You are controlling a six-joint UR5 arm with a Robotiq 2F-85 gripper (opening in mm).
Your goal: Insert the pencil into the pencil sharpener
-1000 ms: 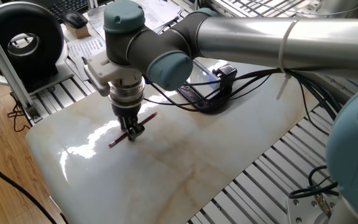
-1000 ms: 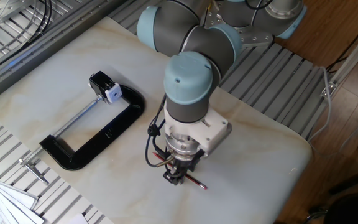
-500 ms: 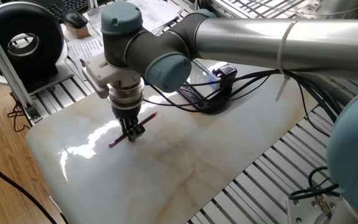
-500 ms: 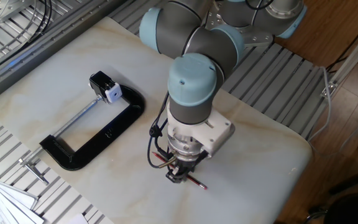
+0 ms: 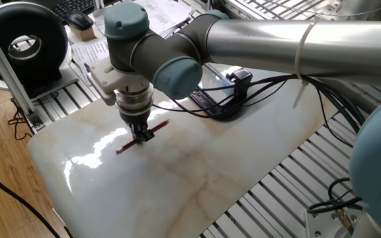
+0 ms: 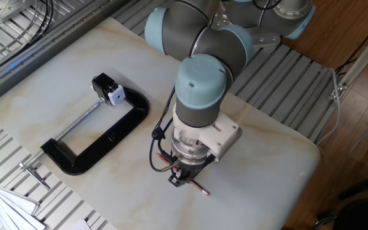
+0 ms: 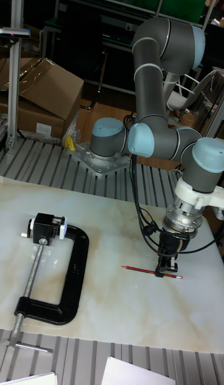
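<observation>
The dark-red pencil (image 5: 156, 127) (image 6: 200, 188) (image 7: 140, 270) is held crosswise near the middle of the white marble slab (image 5: 197, 178), level and just at its surface. My gripper (image 5: 142, 135) (image 6: 179, 181) (image 7: 165, 273) points straight down and is shut on the pencil's middle, with both ends sticking out past the fingers. The pencil sharpener (image 5: 241, 75) (image 6: 110, 91) (image 7: 46, 227), a small black block with a white face, sits clamped at the jaw end of the black C-clamp (image 6: 101, 144) (image 7: 68, 292), well away from the gripper.
The C-clamp's screw handle (image 6: 34, 172) reaches the slab's edge. Black cables (image 5: 263, 82) trail from the arm across the slab near the clamp. Slotted aluminium table (image 6: 286, 70) surrounds the slab. Papers (image 7: 137, 372) lie at the front edge.
The gripper has stayed at the slab's surface and closed on the pencil at its middle. The sharpener and clamp have not moved.
</observation>
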